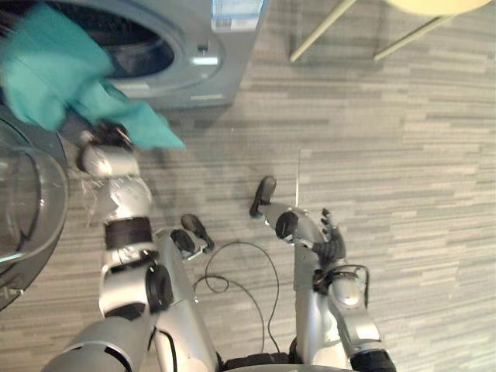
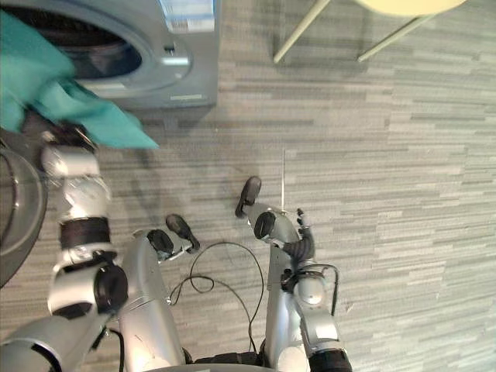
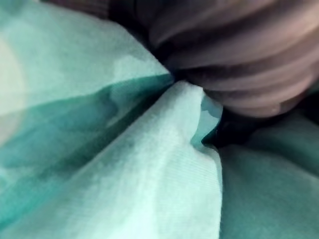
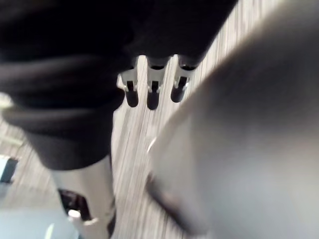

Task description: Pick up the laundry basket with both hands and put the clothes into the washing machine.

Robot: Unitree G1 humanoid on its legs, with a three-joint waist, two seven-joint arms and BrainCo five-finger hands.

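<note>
**Visitor:** What's in the room, biggest first?

**Keeper:** Item one, floor (image 1: pixel 403 194). Grey planks laid in strips, wall to wall. Everything here stands on it.

**Visitor:** Next?

**Keeper:** Item two, washing machine (image 1: pixel 225 70). A grey front-loader at the robot's front left. Its door (image 1: pixel 23 209), clear glass in a grey ring, stands open toward the robot's left. I'd say that is to leave the drum mouth (image 1: pixel 139 46) free for loading.

**Visitor:** And the laundry?

**Keeper:** Item three, teal garment (image 1: pixel 46 70), the task's thing. It is bunched and held up right at the drum mouth, with one corner hanging down over the machine's front. By the look of it, the loading step is in hand and the garment is not yet fully inside.

**Visitor:** That pale thing at the far side?

**Keeper:** Item four, stool (image 1: pixel 434 5). It has a pale yellow top on slanted pale legs. It stands to the right of the machine, well apart from the work.

**Visitor:** The hands?

**Keeper:** Item five, left robot hand (image 1: pixel 111 138). It is under the garment, bearing it up, and buried in cloth. It clasps the cloth.

Item six, right robot hand (image 1: pixel 333 244). It hangs low at the robot's side above the floor, fingers (image 4: pixel 152 94) straight and loose, holding nothing. I judge it idle, since one arm is enough for a single garment.
</note>
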